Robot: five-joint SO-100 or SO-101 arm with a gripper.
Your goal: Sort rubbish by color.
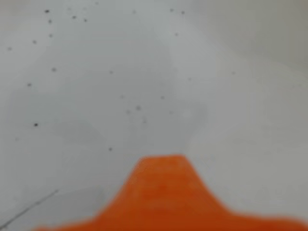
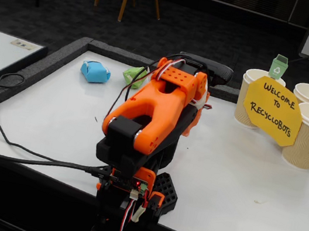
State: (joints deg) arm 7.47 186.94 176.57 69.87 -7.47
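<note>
An orange robot arm sits folded low at the near edge of a white table, its black base clamped at that edge with a black cable trailing off to the left in the fixed view. The arm reaches toward the far edge, and its own body hides the gripper from this side.

In the wrist view a blurred orange gripper part rises from the bottom edge over bare, lightly speckled table surface. I cannot tell whether its fingers are spread or pressed together, and nothing shows between them.

The light blue paper lump rests on the table near the far left corner. The green paper lump lies just to its right, close to the far edge, partly hidden behind the arm and its wires.

At the far right corner stand three beige paper cups bearing small green, blue and orange tags. A yellow sign reading "Welcome to Recyclobots" leans against them. The lumps lie well apart from the cups.
</note>
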